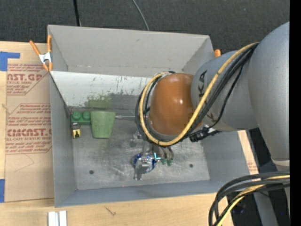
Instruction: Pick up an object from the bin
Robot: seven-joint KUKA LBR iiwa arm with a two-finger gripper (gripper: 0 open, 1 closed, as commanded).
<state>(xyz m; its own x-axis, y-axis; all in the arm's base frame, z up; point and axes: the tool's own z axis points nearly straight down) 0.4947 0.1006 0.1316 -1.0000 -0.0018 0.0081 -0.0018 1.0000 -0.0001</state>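
Looking down from above, the claw [149, 163] is low near the front of the grey bin [60, 140], right at a small blue thing [140, 161]. I cannot tell if the claw is wide or narrow. A green cup [102, 124] and a green block [80, 117] sit well apart from it, on the left.

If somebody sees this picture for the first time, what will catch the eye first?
The big arm with its orange cover reaches in from the right over the middle of the grey bin, with its gripper low near the front of the floor. At the bin's left, by the back wall, are a pale green cup and a darker green brick, with a small yellow and black thing just in front of the brick.
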